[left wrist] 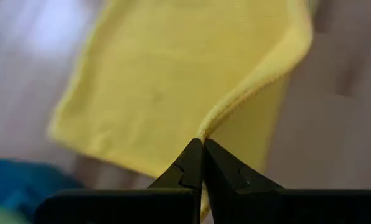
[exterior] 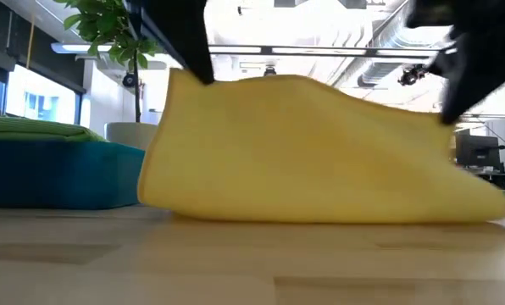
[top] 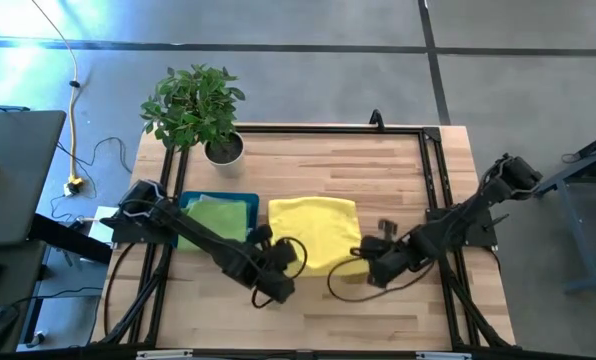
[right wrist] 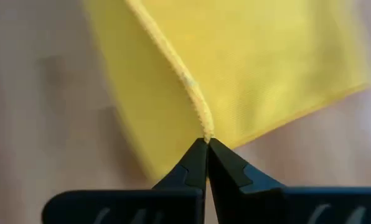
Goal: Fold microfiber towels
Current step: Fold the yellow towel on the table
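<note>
1. A yellow towel [top: 316, 232] lies near the middle of the wooden table [top: 398, 170], a little toward the front edge, and both arms reach in over that front part.
2. The left hand [left wrist: 202, 144] has its two dark fingers pressed together on a hemmed corner of the yellow towel [left wrist: 173, 81]; the cloth rises from the table up to the pinch.
3. The right hand [right wrist: 206, 142] is likewise pinched shut on another corner of the yellow towel [right wrist: 266, 68], and the stitched hem runs straight into its fingertips.
4. From above, the left hand [top: 278, 285] sits off the towel's front left corner and the right hand [top: 370, 268] off its front right corner.
5. From table height, the yellow towel [exterior: 312, 152] stands up like a low tent, raised at both upper ends where the dark arms meet it, with its lower edge resting on the table [exterior: 252, 263].
6. A dark teal tray [top: 240, 203] sits just left of the yellow towel, toward the left edge of the table, and holds a lime green towel [top: 216, 215].
7. In the table-height view the green towel [exterior: 32, 129] lies folded on top of the tray [exterior: 58, 174].
8. A potted plant [top: 196, 105] stands at the back left corner of the table.
</note>
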`<action>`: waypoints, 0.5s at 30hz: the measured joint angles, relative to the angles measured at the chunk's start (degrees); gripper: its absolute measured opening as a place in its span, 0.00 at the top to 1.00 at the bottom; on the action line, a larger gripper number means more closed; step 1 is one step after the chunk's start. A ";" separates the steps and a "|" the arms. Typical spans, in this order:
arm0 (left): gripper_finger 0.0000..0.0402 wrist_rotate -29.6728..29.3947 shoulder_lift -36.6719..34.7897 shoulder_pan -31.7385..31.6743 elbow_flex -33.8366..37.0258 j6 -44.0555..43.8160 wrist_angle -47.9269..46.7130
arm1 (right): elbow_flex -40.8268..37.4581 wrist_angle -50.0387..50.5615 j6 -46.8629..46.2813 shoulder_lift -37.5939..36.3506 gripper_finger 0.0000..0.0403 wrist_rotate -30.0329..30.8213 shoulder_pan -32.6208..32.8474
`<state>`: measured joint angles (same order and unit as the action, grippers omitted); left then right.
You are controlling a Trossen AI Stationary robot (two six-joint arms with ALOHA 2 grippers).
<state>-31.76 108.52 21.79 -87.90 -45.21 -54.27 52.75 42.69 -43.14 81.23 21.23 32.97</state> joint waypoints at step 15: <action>1.00 -9.44 7.01 -9.99 0.00 -0.41 -7.08 | -0.02 1.81 18.31 3.22 1.00 5.01 -19.45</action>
<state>-41.20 115.53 11.80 -87.90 -45.62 -61.35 52.73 44.51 -24.83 84.45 26.24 13.53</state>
